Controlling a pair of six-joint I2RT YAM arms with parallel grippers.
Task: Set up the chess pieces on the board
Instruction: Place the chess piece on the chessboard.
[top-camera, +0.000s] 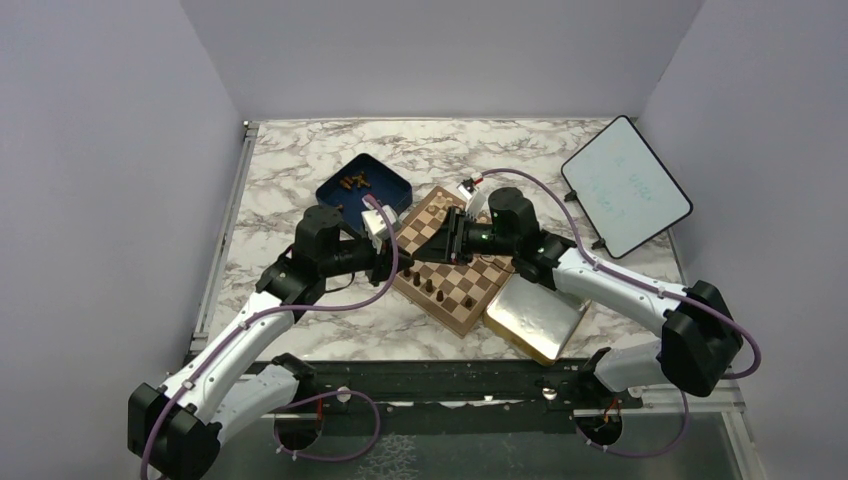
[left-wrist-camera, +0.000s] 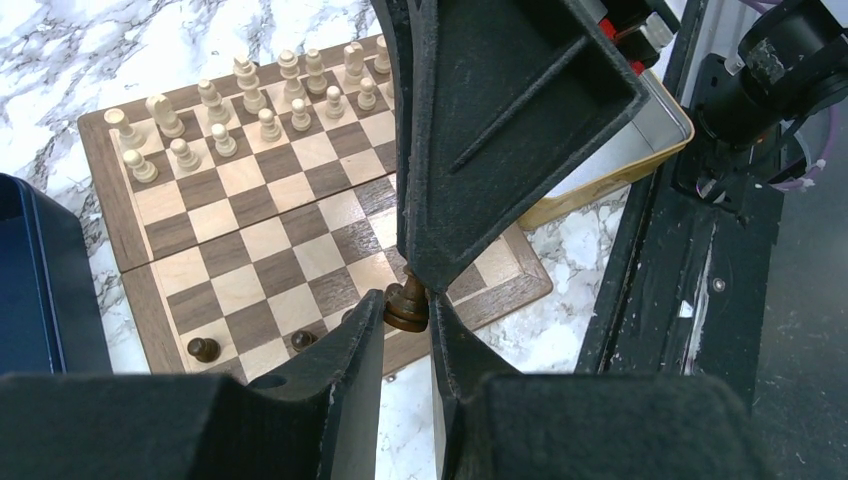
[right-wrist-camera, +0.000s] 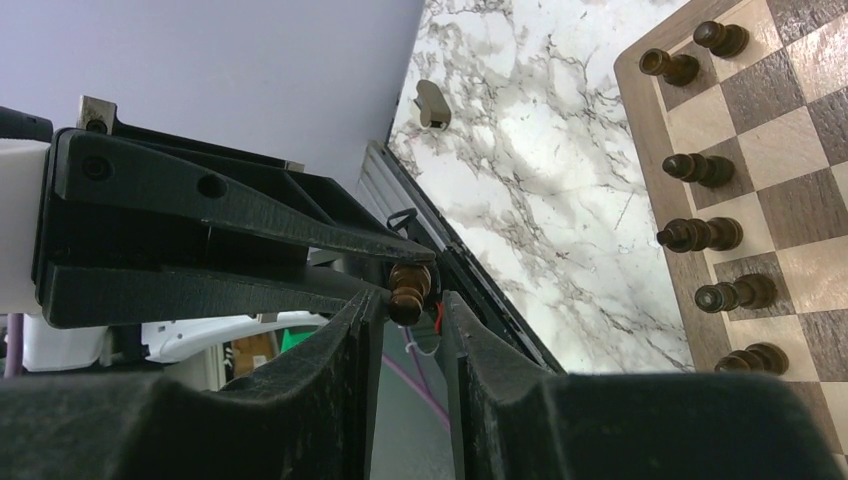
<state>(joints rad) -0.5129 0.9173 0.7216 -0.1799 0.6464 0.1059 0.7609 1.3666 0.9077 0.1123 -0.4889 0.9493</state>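
Nearest the arm bases, gold-rimmed tray sits on the marble table, touching the board's near-right edge. Next out, the board: a handful of dark chess pieces stand along its near-left edge, six countable in the right wrist view and not a full row. Above that edge both grippers meet on one dark piece, held in the air, not yet on a square. Left gripper is narrow with its fingertips pinched on the piece. Right gripper is also narrow and straddles the same piece, but I can't tell whether it actually clamps or just brackets it. Looks like a handover or regrip. Across the board, pale pieces fill two rows, so that side looks done. Past the board's far-left corner, dark blue box holds loose dark pieces; count unreadable. Far right, a tilted whiteboard. Judgement: roughly midway, and most of the dark side is left to place.
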